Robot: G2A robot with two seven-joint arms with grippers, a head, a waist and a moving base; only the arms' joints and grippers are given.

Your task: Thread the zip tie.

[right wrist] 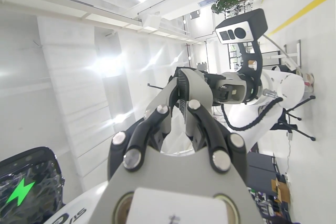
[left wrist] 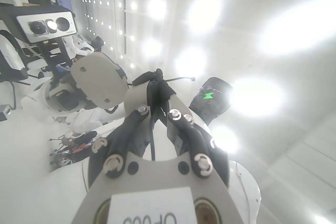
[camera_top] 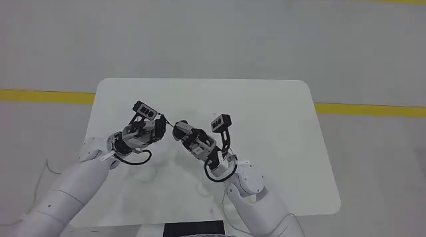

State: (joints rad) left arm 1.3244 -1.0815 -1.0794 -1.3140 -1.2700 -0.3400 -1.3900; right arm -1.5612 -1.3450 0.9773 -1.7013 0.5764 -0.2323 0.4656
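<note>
Over the middle of the table (camera_top: 279,104), looks like the lining-up stage: got the left gripper (left wrist: 157,82) clamped on the zip tie (left wrist: 181,79), head end poking just past the pinch, and the right gripper (right wrist: 179,78) pinched closed nose to nose with it. Can't tell about any grip on the tail end, though. Would go slow here: hold the head dead still, square the slot to the tip, feed straight, and back off at the first sign of bending to avoid buckling such a thin strap.
</note>
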